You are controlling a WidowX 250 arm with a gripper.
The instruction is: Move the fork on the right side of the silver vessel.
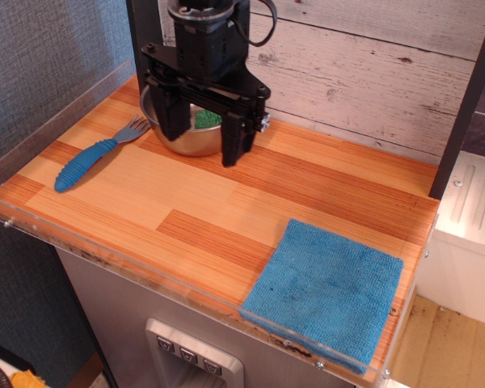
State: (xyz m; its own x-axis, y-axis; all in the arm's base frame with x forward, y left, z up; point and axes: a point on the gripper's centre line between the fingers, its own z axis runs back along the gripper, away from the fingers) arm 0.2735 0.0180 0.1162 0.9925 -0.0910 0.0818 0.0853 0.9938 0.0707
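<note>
The fork [91, 155] lies flat on the wooden counter at the left, blue ribbed handle toward the front left, silver tines pointing at the bowl. The silver vessel [186, 139] stands at the back left, mostly hidden behind my gripper, with a green scrubber [207, 118] inside it. My gripper [202, 145] hangs in front of the bowl, wide open and empty, its two black fingers [233, 139] straddling the bowl's front. It is to the right of the fork and not touching it.
A square blue towel [327, 289] lies at the front right corner. A clear plastic lip [170, 284] runs along the counter's front edge. A white plank wall stands behind, and a dark post [466, 105] at the right.
</note>
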